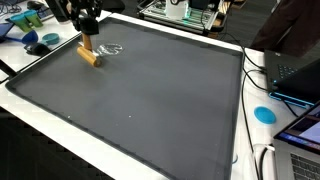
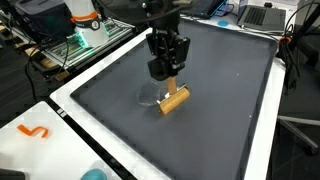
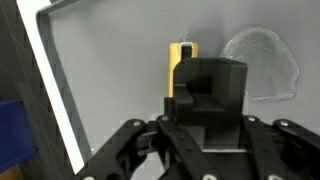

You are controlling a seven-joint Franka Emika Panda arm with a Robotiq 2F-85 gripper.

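Note:
My gripper (image 2: 168,72) points down at a slant over the near-corner part of a large dark mat (image 2: 220,120). It is shut on a tan wooden roller (image 2: 175,100) whose lower end rests on the mat. In the wrist view the gripper (image 3: 205,112) closes round a black part, with the roller's yellow end (image 3: 182,52) showing beyond it. The roller (image 1: 90,55) also shows in an exterior view under the gripper (image 1: 88,38). A flat, clear piece of material (image 3: 260,65) lies on the mat right beside the roller, seen in both exterior views (image 1: 111,49) (image 2: 150,98).
The mat lies on a white table (image 1: 150,160). Blue objects (image 1: 45,40) sit off one corner. Laptops and cables (image 1: 295,75) and a blue disc (image 1: 264,114) lie along one side. An orange mark (image 2: 33,131) lies on the white surface, and equipment (image 2: 85,25) stands behind.

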